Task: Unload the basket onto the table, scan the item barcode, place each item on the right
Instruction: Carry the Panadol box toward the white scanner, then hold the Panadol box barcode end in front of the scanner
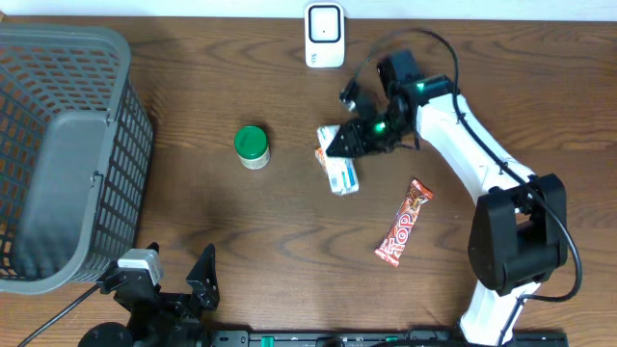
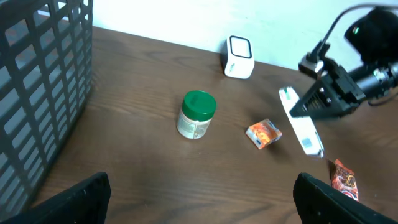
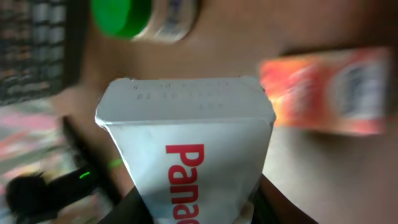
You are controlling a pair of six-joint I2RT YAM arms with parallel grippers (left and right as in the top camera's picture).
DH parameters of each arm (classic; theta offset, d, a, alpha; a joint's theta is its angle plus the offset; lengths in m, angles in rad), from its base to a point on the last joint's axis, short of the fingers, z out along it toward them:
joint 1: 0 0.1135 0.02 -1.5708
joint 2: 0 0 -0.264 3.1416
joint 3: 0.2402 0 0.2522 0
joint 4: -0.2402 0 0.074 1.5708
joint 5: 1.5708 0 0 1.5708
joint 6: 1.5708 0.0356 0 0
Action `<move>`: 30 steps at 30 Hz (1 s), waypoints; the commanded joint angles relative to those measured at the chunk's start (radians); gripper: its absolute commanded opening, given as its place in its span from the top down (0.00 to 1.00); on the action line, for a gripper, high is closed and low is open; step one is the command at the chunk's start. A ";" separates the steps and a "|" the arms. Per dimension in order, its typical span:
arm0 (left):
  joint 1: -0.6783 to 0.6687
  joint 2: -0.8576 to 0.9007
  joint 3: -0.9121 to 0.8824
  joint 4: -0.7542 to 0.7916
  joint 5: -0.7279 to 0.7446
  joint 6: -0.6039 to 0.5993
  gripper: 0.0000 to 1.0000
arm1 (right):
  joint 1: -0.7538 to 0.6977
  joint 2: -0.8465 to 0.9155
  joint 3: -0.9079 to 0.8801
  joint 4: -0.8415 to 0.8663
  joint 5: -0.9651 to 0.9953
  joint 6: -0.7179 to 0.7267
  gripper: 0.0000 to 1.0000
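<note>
— So, which step?
— Presenting, I'd judge: the right pincer [image 1: 342, 143] is clamped on the white box [image 1: 340, 175] at frame centre; the left pincer [image 1: 174, 275] gapes empty, lower left. Next, turn its barcode toward the scanner [image 1: 325, 36], top centre.
— Counts?
— One each: box, scanner, jar [image 1: 252, 146], candy bar [image 1: 403, 224], basket [image 1: 58, 145], orange packet [image 2: 264, 133].

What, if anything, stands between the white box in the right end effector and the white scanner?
Nothing visible does. Bare table lies between the white box, gripped by the right end effector, and the scanner; the green-lidded jar stands off to the side.
</note>
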 commanded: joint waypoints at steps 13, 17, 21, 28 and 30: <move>-0.005 0.000 -0.002 0.003 0.013 0.002 0.05 | 0.038 0.114 0.365 0.108 0.440 -0.002 0.76; -0.005 0.000 -0.002 0.003 0.013 0.002 0.06 | 0.038 0.214 0.504 0.108 0.521 -0.023 0.76; -0.005 0.000 -0.002 0.003 0.013 0.002 0.06 | 0.039 0.337 0.690 0.105 0.608 -0.065 0.76; -0.005 0.000 -0.002 0.003 0.013 0.002 0.06 | 0.079 0.490 0.845 0.234 0.856 -0.199 0.79; -0.005 0.000 -0.002 0.003 0.013 0.002 0.06 | 0.107 0.517 0.845 0.332 0.927 -0.266 0.78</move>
